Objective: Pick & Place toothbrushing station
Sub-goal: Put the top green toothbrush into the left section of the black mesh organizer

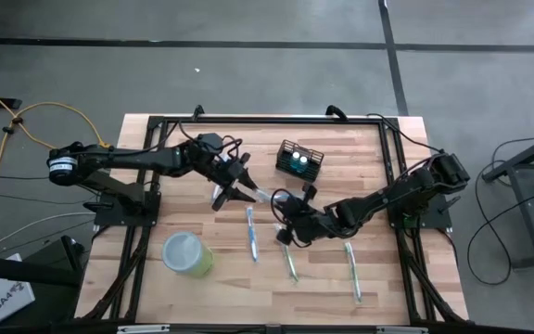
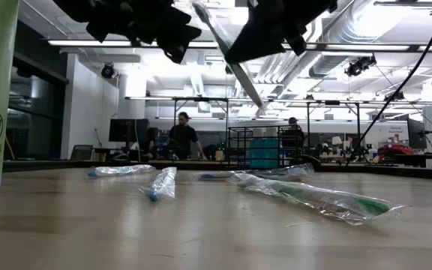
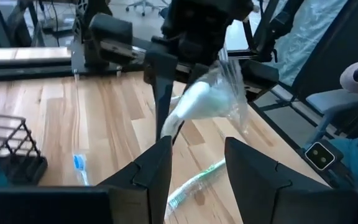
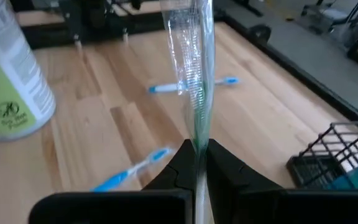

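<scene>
While the right gripper (image 4: 197,163) is pinched shut on a green toothbrush (image 4: 194,74) in crinkly clear wrap, lifted off the bench (image 1: 156,167) at its middle, the left gripper (image 1: 233,188) hangs just left of it, fingers partly spread and empty. This looks like a hand-over or a carry toward the toothbrushing station (image 1: 299,160), the stiff black wire-mesh basket standing at the far middle. Next the slim, slippery handle needs gripping by the left fingers before the right ones let go. More wrapped brushes and a smooth light-green cup (image 1: 187,253) lie nearer.
</scene>
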`<action>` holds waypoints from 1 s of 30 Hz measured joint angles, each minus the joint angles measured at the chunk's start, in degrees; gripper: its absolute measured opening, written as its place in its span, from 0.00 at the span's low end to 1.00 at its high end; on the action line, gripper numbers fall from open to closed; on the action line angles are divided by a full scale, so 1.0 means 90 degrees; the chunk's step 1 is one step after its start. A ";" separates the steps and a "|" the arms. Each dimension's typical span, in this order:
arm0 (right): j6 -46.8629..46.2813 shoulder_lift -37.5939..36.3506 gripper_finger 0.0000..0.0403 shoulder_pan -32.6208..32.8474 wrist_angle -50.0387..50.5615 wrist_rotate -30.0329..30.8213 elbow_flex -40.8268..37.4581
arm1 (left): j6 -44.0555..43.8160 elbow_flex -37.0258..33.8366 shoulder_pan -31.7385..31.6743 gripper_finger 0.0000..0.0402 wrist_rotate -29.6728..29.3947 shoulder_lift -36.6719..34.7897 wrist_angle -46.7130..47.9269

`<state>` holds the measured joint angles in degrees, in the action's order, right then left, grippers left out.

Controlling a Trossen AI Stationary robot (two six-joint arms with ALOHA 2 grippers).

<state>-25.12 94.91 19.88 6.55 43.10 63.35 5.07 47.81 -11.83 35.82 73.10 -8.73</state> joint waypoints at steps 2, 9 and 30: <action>0.0104 0.0000 0.02 0.0000 -0.0138 0.0081 0.0000 | 0.0074 0.0000 0.0058 0.36 0.0006 0.0000 -0.0141; 0.0258 0.0000 0.02 0.0000 -0.0480 0.0097 0.0000 | 0.0110 0.0000 0.0184 0.36 0.0014 0.0000 -0.0592; 0.0441 0.0000 0.02 -0.0049 -0.1001 -0.0525 0.0000 | 0.0227 0.0000 0.0360 0.36 -0.0167 0.0000 -0.0684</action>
<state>-21.15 94.91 19.44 -2.46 38.38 63.35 7.12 47.81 -8.59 34.32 73.10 -14.89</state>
